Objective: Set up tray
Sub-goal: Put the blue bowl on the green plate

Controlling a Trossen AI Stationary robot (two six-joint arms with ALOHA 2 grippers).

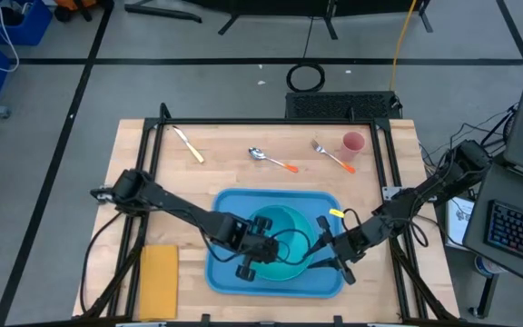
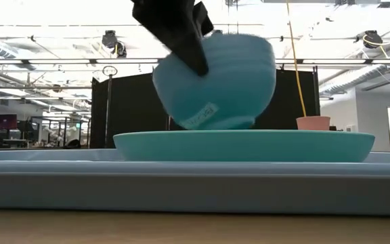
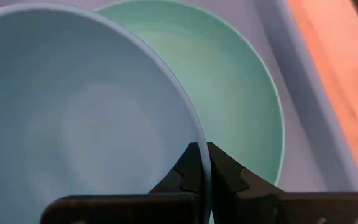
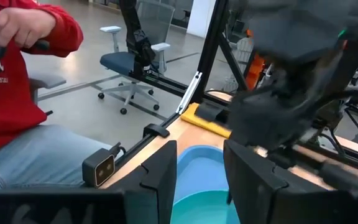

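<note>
The tray (image 1: 230, 277) lies at the table's near middle — directly beneath both grippers. The left gripper (image 3: 202, 171) pinches a light-blue bowl's (image 3: 86, 118) rim (bowl tilted above the teal plate (image 2: 249, 146)); the right gripper (image 4: 201, 177), fingers parted and empty, hovers over the tray's right edge.

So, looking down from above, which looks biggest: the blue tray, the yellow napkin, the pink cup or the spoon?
From the high view, largest to smallest:
1. Blue tray
2. Yellow napkin
3. Spoon: longer than the cup but thin
4. Pink cup: close to the spoon, hard to rank
</note>
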